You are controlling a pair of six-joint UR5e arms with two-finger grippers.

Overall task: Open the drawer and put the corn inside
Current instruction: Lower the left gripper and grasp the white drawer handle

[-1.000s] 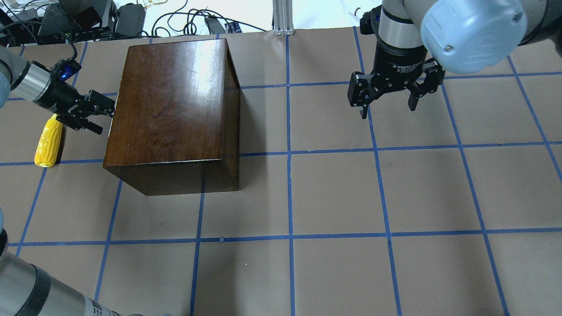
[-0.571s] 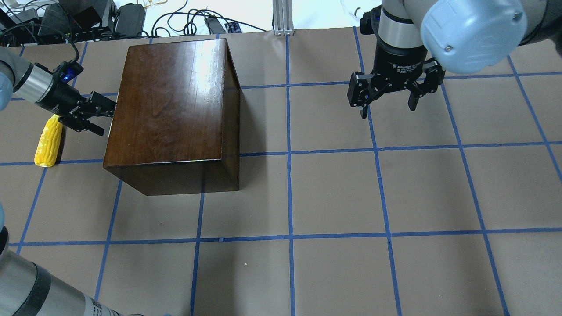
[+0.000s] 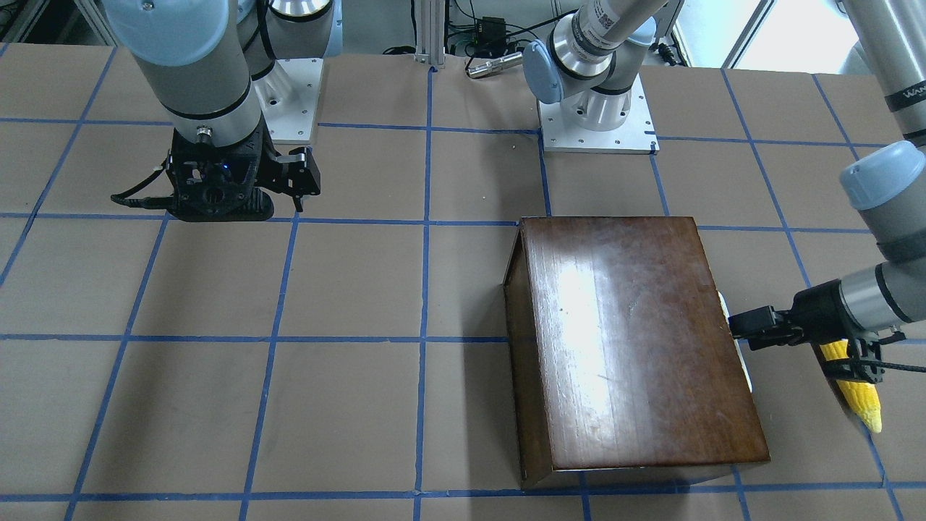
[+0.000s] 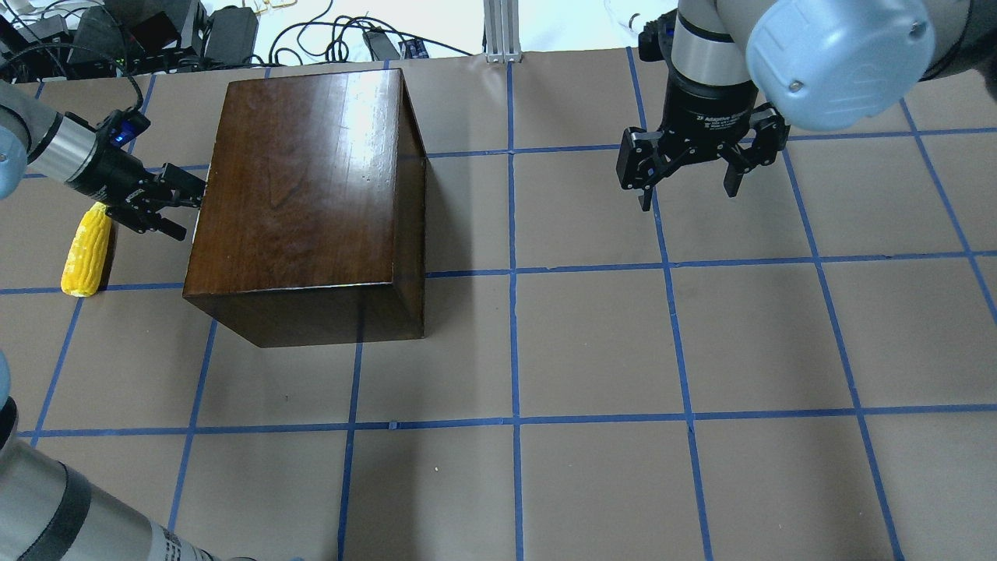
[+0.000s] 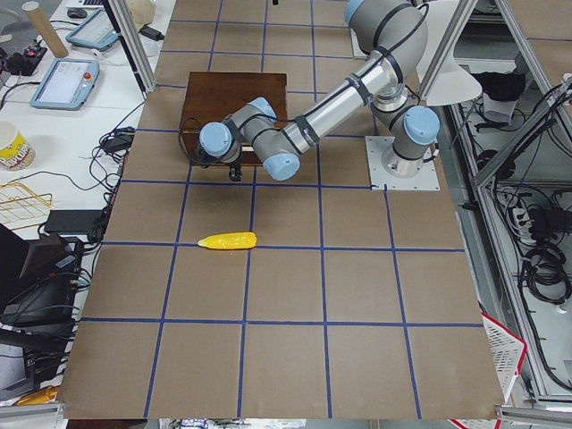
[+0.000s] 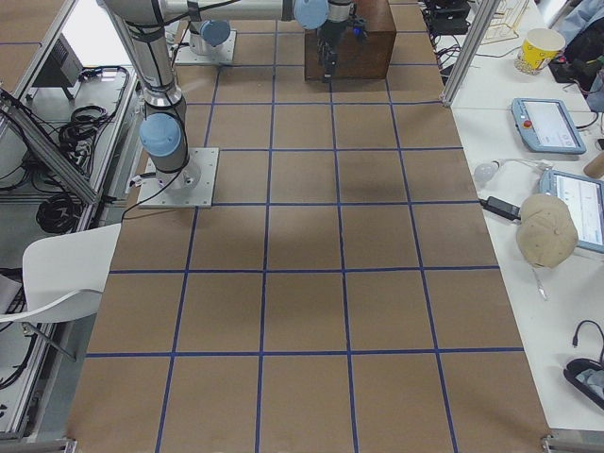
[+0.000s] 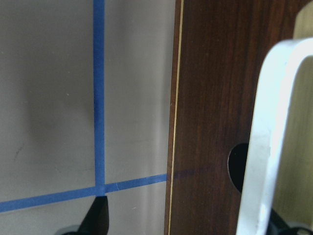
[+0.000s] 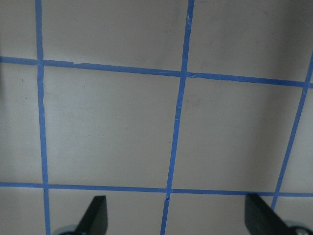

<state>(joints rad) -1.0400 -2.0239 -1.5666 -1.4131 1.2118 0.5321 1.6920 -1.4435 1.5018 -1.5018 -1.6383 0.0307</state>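
The glossy dark wooden box (image 4: 304, 179) stands on the left half of the table. Its drawer is shut; the dark-brown front panel (image 7: 210, 98) with a white handle (image 7: 266, 137) faces left. My left gripper (image 4: 187, 210) is open, level with that panel, with its fingers on either side of the handle. The yellow corn (image 4: 87, 249) lies on the table just left of the gripper and also shows in the front-facing view (image 3: 857, 391). My right gripper (image 4: 689, 191) is open and empty above the far right of the table.
Cables and electronics (image 4: 156, 31) lie beyond the table's far edge, with an aluminium post (image 4: 502, 31) at its middle. The two arm base plates (image 3: 597, 123) sit on the robot's side. Blue tape marks a grid on the brown table (image 4: 592, 343).
My left wrist has barely moved, and its fingers stay at the box's left face. The right arm, box and corn have not moved.
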